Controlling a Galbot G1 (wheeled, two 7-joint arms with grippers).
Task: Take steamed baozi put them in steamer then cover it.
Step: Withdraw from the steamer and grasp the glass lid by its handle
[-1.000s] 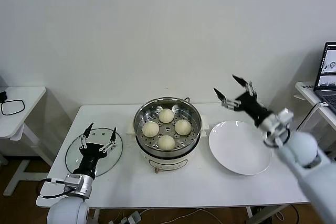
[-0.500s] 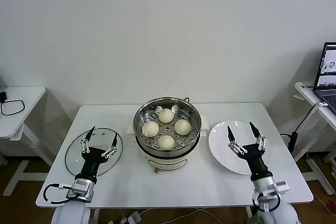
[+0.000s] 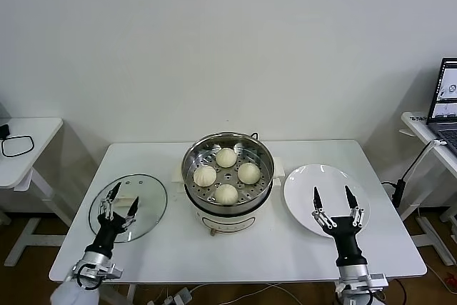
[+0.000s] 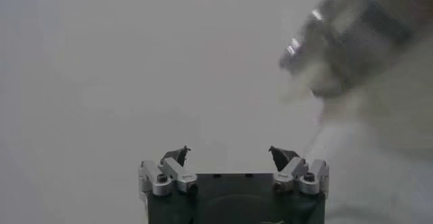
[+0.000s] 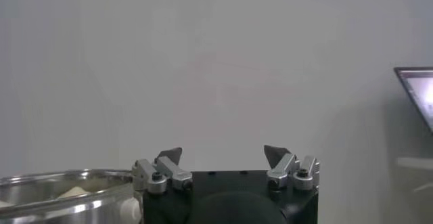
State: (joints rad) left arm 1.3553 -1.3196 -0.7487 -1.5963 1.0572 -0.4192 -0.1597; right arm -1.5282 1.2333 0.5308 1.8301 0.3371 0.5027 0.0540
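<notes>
Left claw [image 3: 120,196] open, upright, raised; right claw [image 3: 335,201] open, upright, raised

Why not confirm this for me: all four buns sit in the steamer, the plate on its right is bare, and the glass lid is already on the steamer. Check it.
One thing is wrong. The lid is not on the steamer; it lies flat on the table to the steamer's left, as the head view shows. The rest holds: four buns sit in the steamer and the plate on its right is bare.

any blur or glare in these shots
Head view: sharp, evenly lit, with bright reflections on the round shiny steel steamer. Left wrist view: a smeared, blurred shape at one corner. Right wrist view: clear on the right gripper, laptop screen soft.
</notes>
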